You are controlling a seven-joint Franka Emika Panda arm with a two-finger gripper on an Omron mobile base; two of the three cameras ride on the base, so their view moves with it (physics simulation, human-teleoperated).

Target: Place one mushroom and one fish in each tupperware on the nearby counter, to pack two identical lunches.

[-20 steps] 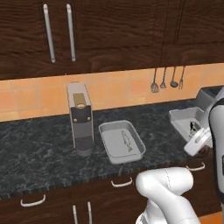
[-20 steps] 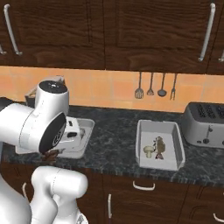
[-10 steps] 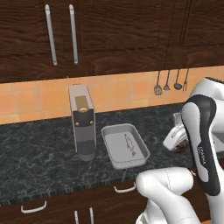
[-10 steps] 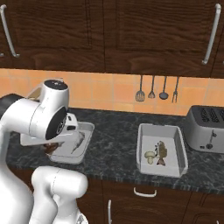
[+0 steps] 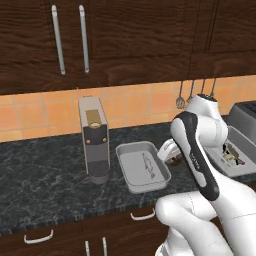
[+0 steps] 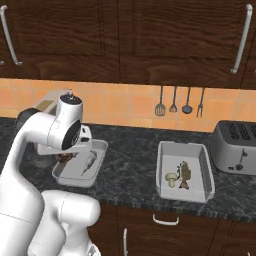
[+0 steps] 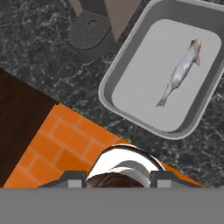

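The mushroom (image 7: 120, 168) is pinched in the gripper (image 7: 117, 177) and has been carried nearer the left tupperware (image 7: 109, 83), where one fish (image 7: 181, 72) is laid.

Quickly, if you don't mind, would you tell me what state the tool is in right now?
Tool: closed on a mushroom, carried near the left tupperware that holds one fish.

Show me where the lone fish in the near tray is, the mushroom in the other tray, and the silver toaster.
Pale elongated fish (image 7: 180, 72), hand view: mid-body.
Small pale capped mushroom (image 6: 171, 178), right base view: cap.
Silver toaster (image 6: 235, 148), right base view: front face.
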